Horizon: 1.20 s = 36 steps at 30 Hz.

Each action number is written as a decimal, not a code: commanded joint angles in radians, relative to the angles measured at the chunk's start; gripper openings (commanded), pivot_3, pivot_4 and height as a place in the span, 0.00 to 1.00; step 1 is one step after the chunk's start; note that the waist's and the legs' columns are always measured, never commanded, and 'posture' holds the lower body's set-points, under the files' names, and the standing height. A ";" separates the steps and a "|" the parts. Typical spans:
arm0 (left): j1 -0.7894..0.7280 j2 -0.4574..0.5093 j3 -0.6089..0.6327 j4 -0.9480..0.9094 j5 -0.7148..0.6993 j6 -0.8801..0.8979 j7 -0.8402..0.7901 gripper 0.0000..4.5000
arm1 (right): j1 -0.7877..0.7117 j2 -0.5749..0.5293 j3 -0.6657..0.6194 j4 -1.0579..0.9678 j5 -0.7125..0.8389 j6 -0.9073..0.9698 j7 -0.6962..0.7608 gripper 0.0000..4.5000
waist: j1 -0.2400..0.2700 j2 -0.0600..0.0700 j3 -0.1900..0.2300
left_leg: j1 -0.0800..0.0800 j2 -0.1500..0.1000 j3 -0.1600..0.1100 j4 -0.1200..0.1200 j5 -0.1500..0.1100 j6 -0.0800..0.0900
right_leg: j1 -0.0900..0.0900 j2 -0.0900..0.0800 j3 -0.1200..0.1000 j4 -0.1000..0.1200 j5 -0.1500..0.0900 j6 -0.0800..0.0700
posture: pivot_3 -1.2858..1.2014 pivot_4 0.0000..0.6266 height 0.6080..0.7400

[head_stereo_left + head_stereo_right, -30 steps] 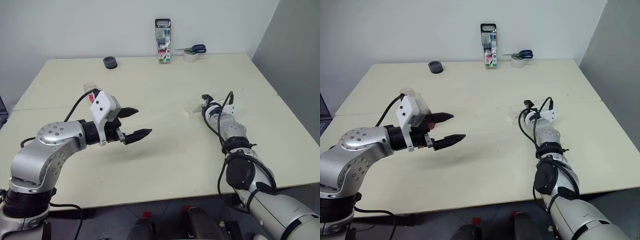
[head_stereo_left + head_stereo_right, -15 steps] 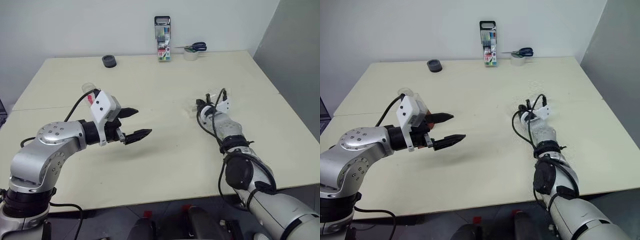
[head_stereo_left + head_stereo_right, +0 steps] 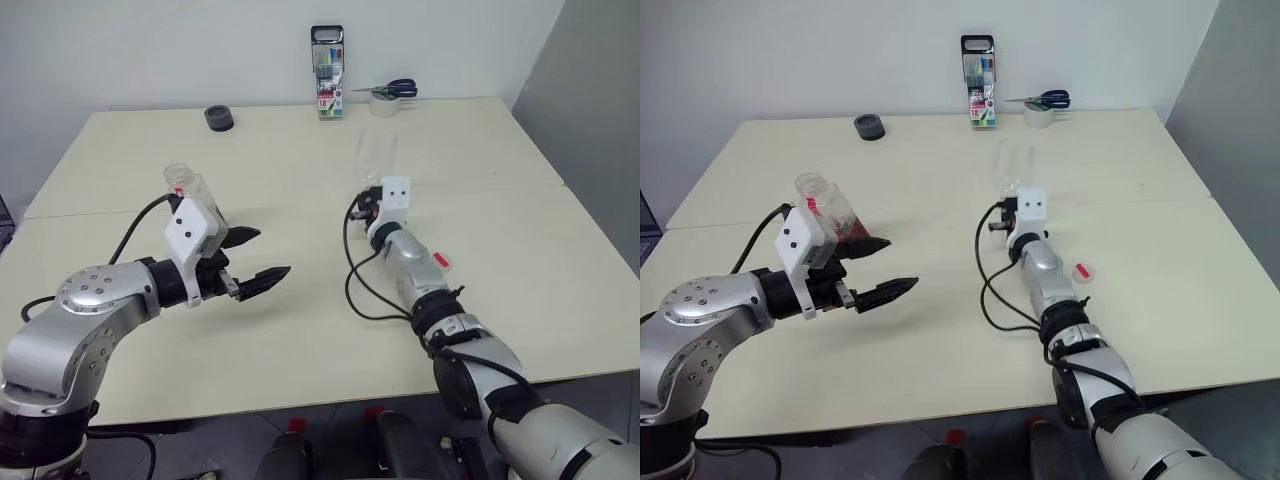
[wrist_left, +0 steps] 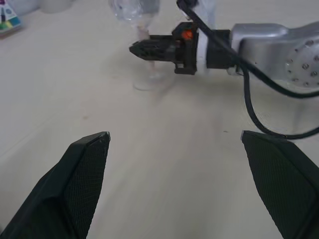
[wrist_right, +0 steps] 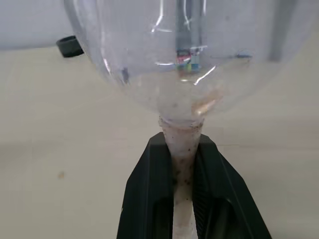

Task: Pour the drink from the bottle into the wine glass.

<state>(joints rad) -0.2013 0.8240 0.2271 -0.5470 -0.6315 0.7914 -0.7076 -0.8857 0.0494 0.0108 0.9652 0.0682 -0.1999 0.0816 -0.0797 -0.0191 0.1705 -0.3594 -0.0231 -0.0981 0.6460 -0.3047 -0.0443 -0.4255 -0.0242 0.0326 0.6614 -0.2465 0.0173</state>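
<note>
Wine glass (image 5: 164, 55) stands upright near the middle of the desk (image 3: 480, 270), toward its far edge, with the right gripper (image 5: 182, 167) clamped on its thin stem. Nearer the desk's left edge, the bottle (image 3: 825, 205) stands just behind the left gripper (image 3: 252, 255), whose fingers (image 4: 82, 174) are spread wide and hold nothing.

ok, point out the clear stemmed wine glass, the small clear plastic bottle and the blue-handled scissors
clear stemmed wine glass (image 5: 169, 59), right wrist view, bowl.
small clear plastic bottle (image 3: 820, 200), right eye view, upper body.
blue-handled scissors (image 3: 1052, 99), right eye view, handles.
</note>
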 commanded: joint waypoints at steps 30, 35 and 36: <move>0.330 -0.169 0.337 -0.299 -0.112 0.060 0.324 1.00 | -0.151 0.170 0.030 0.230 -0.077 -0.153 0.119 0.04 | 0.001 -0.005 -0.003 | 0.010 0.004 0.008 -0.001 -0.004 0.001 | 0.004 0.004 0.007 0.001 0.001 -0.002 | 0.52 0.24 1.00; 0.409 -0.200 0.375 -0.368 -0.155 0.062 0.372 1.00 | -0.169 0.211 0.022 0.266 -0.074 -0.223 0.131 0.04 | 0.001 -0.005 -0.003 | 0.010 0.004 0.008 -0.001 -0.003 0.001 | 0.004 0.003 0.007 0.001 0.001 -0.002 | 0.52 0.24 1.00; 0.418 -0.201 0.380 -0.371 -0.160 0.060 0.378 1.00 | -0.169 0.220 0.014 0.269 -0.066 -0.230 0.136 0.04 | 0.001 -0.005 -0.003 | 0.010 0.004 0.008 -0.001 -0.003 0.001 | 0.004 0.003 0.007 0.001 0.001 -0.002 | 0.52 0.24 1.00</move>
<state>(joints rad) 0.2121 0.6252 0.5667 -0.8777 -0.7746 0.8613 -0.3440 -1.0037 0.1439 0.0394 1.2346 -0.0144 -0.3925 0.2096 -0.0789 -0.0243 0.1677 -0.3491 -0.0191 -0.0903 0.6453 -0.3082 -0.0433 -0.4213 -0.0209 0.0393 0.6630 -0.2455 0.0152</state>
